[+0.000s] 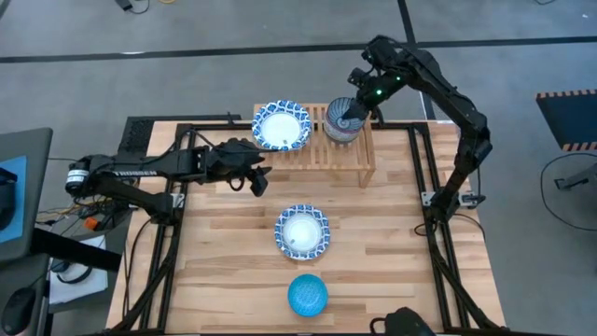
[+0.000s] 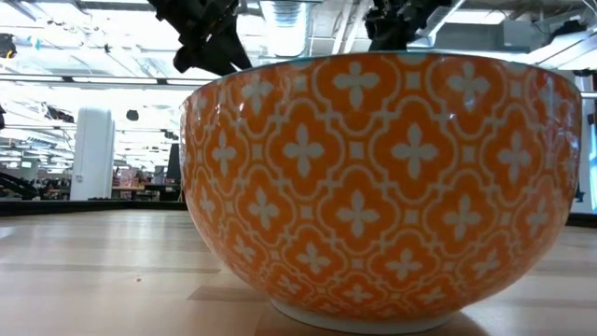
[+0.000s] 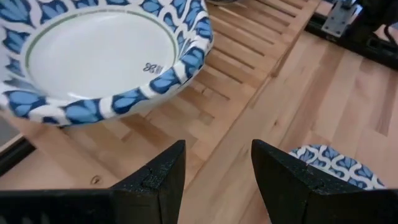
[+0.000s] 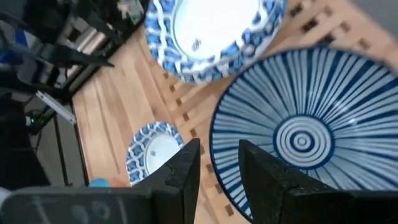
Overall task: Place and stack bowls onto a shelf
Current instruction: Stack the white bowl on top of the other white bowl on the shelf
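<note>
Two bowls already sit on the shelf [image 1: 347,154], which stands at the far middle of the desk [image 1: 224,271]. The white bowl with the blue rim [image 1: 281,126] rests on the shelf's left end, and the dark-blue radial bowl [image 1: 342,119] sits just beside it on the right. That leaves both spots on the rack taken, so I judge the rest must be stacked into these two.

My right end effector [image 1: 353,116] is directly over the radial bowl. In its wrist view the fingers [image 4: 186,171] straddle the near rim of the bowl. Whether it touches or grips the rim I cannot tell.

My left end effector [image 1: 257,182] is just near and left of the shelf, above bare wood. Its fingers [image 3: 163,177] are spread and empty, pointing toward the white bowl on the shelf.

Two bowls are still waiting on the desk: a second blue-rimmed white one [image 1: 302,231] at the middle and a bright blue one [image 1: 307,294] by the near edge, orange-patterned outside as the low view shows. I would nest the white one into its twin, since matching sizes stack steadily.
</note>
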Available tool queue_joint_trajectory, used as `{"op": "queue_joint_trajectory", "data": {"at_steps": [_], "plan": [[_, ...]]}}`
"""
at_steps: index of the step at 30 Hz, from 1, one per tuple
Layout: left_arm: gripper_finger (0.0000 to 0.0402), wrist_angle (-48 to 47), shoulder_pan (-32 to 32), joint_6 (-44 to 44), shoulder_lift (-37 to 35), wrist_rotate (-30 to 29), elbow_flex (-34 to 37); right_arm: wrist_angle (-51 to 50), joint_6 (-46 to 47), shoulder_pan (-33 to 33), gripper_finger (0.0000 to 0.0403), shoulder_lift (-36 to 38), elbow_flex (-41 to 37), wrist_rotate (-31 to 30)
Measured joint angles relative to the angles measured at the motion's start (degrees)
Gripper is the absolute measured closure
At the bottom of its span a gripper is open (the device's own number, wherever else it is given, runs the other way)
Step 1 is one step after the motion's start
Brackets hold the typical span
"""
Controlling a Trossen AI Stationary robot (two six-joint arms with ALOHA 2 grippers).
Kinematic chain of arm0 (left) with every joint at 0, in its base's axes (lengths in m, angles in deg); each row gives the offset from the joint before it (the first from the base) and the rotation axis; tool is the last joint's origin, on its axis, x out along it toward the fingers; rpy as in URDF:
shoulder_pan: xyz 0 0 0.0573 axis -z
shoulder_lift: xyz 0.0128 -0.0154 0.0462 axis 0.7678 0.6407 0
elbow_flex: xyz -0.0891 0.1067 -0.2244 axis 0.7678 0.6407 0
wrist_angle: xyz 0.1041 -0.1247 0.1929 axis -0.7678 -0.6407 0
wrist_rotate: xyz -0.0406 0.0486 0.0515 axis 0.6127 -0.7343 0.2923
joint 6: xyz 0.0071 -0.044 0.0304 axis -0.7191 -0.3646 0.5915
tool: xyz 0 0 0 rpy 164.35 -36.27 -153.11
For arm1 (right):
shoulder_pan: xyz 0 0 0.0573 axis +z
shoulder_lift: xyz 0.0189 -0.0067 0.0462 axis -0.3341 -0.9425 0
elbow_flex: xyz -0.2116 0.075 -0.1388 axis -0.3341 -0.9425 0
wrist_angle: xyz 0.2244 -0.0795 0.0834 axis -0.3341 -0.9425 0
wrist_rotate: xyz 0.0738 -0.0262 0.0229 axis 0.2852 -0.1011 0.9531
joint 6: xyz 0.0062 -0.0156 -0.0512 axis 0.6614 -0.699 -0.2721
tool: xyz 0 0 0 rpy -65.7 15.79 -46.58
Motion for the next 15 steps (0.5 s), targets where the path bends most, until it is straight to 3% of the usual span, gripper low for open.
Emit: {"op": "queue_joint_trajectory", "data": {"at_steps": [9, 15], "plan": [[0.0235, -9.46, 0.99, -6.65, -1.38, 0.37, -0.15, -0.27, -2.40, -0.39, 0.0269, 0.76, 5.68, -4.10], [0.0235, -12.08, 6.52, -18.19, -1.41, 0.53, 3.78, -2.73, -8.96, 1.81, 0.0269, 0.79, 5.64, 2.91]]}}
